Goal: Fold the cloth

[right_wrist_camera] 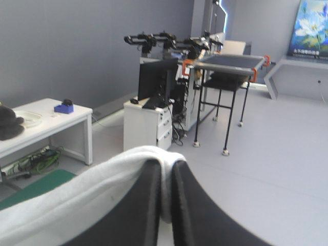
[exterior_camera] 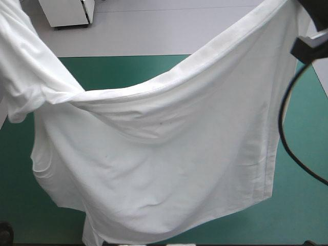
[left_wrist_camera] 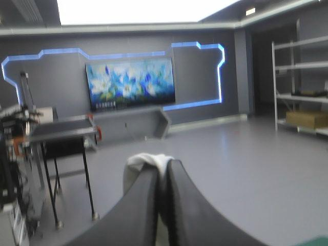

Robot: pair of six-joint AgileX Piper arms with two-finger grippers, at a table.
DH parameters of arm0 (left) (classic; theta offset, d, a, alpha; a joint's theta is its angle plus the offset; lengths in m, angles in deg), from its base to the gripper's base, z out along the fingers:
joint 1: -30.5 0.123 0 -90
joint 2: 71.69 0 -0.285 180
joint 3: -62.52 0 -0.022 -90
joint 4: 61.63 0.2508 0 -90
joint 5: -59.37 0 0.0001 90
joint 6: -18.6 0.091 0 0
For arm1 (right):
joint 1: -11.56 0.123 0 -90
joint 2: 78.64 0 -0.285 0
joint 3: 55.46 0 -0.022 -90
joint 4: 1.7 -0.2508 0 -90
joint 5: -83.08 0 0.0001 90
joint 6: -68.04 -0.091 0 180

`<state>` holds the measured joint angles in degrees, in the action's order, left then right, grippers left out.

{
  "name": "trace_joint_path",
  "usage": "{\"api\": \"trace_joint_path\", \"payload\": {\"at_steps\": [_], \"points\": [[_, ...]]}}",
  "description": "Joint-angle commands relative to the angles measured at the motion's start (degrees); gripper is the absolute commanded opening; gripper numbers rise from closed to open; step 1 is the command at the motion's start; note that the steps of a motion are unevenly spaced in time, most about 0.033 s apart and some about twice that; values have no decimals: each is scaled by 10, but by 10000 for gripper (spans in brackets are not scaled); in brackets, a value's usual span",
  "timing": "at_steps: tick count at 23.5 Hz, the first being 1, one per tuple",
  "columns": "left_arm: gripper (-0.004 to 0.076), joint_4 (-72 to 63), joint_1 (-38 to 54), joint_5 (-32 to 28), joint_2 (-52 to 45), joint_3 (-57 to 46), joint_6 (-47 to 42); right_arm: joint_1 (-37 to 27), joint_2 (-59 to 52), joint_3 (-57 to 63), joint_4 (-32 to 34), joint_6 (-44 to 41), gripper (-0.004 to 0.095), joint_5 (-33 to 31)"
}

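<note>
Both arms were raised high, with the wrist views looking level into the room. The left tool was pinched all but shut on a white fold of the T-shirt, and the right tool clamped cloth the same way. The T-shirt hung spread across the middle of the high view. Its top edge sagged between the upper left and upper right corners, above the teal-green surface.

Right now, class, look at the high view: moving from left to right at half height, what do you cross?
Bare teal-green cover → the white T-shirt, lifted and hanging spread out → bare teal-green cover again.
</note>
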<state>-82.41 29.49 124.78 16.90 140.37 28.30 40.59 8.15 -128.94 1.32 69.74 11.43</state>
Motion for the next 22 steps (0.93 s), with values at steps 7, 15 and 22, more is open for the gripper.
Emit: {"api": "trace_joint_path", "payload": {"at_steps": [7, 15, 22], "points": [[-22, 68, -1, 31, 156, -146, -1, 0, 14, 360, 88, -60, -13, 31], [-22, 65, -1, -5, 306, -158, -1, -83, 118, 476, 132, -108, -17, 154], [-22, 65, -2, -44, 399, -158, 1, -189, 248, 476, -25, -63, -17, 171]]}}
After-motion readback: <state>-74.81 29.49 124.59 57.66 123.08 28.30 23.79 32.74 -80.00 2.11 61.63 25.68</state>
